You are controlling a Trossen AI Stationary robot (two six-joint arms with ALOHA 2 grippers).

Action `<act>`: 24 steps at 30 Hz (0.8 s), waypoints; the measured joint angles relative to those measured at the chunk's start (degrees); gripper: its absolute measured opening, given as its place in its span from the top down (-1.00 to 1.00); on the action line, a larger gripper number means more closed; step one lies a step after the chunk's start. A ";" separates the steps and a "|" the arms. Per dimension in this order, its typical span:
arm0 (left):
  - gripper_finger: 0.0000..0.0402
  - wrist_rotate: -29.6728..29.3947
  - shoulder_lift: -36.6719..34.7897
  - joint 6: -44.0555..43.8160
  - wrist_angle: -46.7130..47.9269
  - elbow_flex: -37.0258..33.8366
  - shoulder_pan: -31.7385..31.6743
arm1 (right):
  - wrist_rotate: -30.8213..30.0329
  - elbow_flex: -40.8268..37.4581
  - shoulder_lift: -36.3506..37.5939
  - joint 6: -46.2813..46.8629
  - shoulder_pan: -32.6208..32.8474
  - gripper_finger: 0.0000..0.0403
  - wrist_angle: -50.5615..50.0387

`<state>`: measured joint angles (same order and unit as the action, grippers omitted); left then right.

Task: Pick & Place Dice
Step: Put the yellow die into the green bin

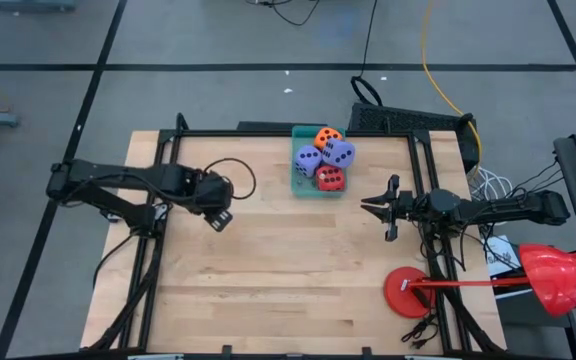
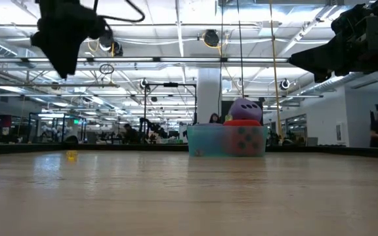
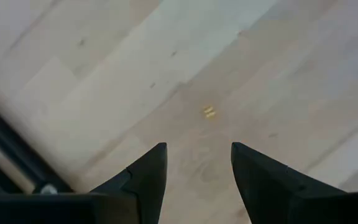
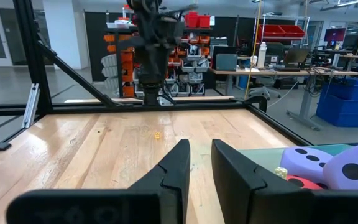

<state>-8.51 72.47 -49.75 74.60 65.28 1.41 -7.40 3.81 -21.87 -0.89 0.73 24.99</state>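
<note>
- Apparently the placing is under way: most of the dice sit together in the teal tray (image 1: 296, 178) at the upper middle of the high view, and a small yellow die lies loose on the wooden table (image 1: 268, 270).
- Counted from above, there are four large dice: one orange die (image 1: 326, 136) at the top of the heap, one red die (image 1: 331, 179) at the bottom, and two purple dice, one on the left (image 1: 309, 159) and one on the right (image 1: 339, 152).
- One tray only.
- Left gripper (image 1: 220, 219) hovers left of centre in the high view, well apart from the tray; its wrist view shows the fingers (image 3: 148, 177) spread with bare wood between them, holding nothing.
- Right gripper (image 1: 375, 206) hangs at the right of centre, below and to the right of the tray, near it; its fingers (image 4: 176, 168) stand a little apart with nothing between them.
- In the low view both arms are raised clear of the tabletop, and the tray shows at centre with a purple die riding highest.
- If dice are to come out, my judgement is that the right gripper is the better placed: it would need to swing over the tray, open wider and come down on the topmost die, since the cubes are packed touching one another.
- The small yellow speck (image 3: 209, 112) on the wood is that loose die.
</note>
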 joint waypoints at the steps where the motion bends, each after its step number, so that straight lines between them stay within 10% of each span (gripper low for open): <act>1: 0.06 0.26 -0.09 -0.54 -0.16 -1.07 -0.02 | 0.00 -0.01 -0.02 0.01 0.01 0.71 0.00; 24: 0.06 12.41 13.09 -14.97 -15.67 -12.46 -2.44 | 0.00 -0.01 -0.02 0.01 0.01 0.71 0.02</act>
<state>3.90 85.56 -64.72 58.93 52.82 -1.03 -7.40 3.81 -21.89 -0.87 0.74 25.02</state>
